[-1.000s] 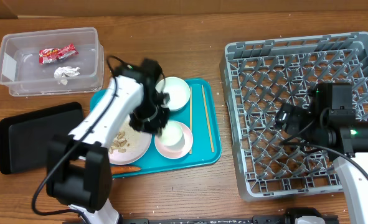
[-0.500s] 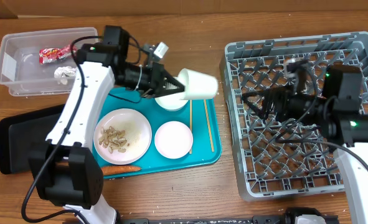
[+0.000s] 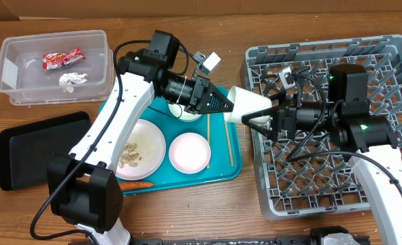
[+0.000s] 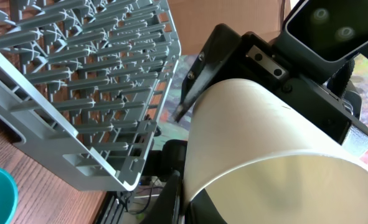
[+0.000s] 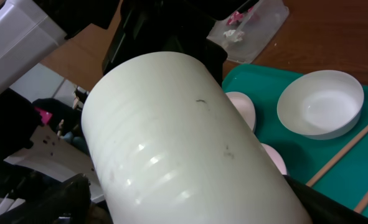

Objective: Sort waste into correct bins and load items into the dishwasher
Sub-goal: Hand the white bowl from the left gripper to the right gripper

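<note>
The left gripper (image 3: 224, 105) is clamping the white cup (image 3: 247, 102) sideways beside the rack (image 3: 391, 68); the right gripper (image 3: 262, 113) is straddling the cup, its jaws wide open.

Tub (image 3: 24, 75) sitting back left, wrapper (image 3: 62, 58) and tissue (image 3: 72, 79) lying in it; shallow tray (image 3: 30, 146) lying before it. Serving tray (image 3: 218, 167) sitting centre, carrying plate (image 3: 148, 135) with seeds (image 3: 128, 157) front left, bowl (image 3: 189, 152) front right, another bowl (image 3: 185, 114) behind, chopsticks (image 3: 226, 136) along right side; carrot (image 3: 132, 184) lying at its front edge. Rack (image 3: 323, 173) sitting right. Cup (image 3: 248, 105) hanging between serving tray and rack
</note>
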Robot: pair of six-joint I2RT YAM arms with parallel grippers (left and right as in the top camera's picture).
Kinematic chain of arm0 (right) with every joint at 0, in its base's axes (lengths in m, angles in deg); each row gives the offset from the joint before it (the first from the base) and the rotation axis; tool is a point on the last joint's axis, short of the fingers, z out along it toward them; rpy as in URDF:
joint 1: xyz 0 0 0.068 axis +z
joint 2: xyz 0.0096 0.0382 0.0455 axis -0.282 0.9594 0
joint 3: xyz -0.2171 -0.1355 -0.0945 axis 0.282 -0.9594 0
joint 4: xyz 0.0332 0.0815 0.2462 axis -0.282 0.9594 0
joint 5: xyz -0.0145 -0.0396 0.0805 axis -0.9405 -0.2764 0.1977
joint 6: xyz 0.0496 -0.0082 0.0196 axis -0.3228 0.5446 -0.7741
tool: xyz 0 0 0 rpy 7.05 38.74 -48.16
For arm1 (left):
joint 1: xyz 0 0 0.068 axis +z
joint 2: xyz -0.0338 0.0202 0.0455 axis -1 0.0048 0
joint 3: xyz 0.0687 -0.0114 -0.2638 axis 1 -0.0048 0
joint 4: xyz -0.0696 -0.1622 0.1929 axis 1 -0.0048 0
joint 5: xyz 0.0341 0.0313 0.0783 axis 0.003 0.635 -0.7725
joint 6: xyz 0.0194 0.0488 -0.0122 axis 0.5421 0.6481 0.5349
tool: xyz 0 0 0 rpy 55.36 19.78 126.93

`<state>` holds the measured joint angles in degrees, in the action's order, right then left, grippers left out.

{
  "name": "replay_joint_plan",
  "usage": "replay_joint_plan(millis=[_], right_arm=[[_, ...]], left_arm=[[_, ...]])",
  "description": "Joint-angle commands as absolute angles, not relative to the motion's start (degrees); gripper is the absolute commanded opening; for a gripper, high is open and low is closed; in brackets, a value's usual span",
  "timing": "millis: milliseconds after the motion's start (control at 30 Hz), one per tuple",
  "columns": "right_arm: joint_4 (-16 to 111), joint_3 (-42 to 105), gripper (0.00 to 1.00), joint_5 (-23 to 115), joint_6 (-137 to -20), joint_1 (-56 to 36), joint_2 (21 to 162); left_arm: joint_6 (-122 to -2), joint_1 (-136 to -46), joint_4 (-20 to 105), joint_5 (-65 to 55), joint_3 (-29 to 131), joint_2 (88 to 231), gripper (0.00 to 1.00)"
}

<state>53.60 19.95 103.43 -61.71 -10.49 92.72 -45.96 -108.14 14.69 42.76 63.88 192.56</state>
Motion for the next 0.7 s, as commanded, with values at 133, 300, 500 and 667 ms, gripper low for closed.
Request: replay_joint_plan(millis=[133,300,500,667], right_arm=[[52.53,21.42,0.88,105.50,-61.14,-10.33,92.52],[53.86,21.42,0.83,105.52,-61.14,-10.31,92.52],[53.78,21.42,0.72,105.50,-61.14,-10.33,92.52],[52.73,21.42,0.65,105.50,-61.16,-10.33,92.52]], left_arm=[[-47.38,-108.45,14.88,44.75,64.87,191.42,0.04],[-48.27,-108.51,17.22,44.73,64.87,191.42,0.04],[-51.95,-108.51,18.49,40.99,64.84,191.42,0.04],[-51.95,-108.51,18.51,40.40,64.84,191.42,0.06]])
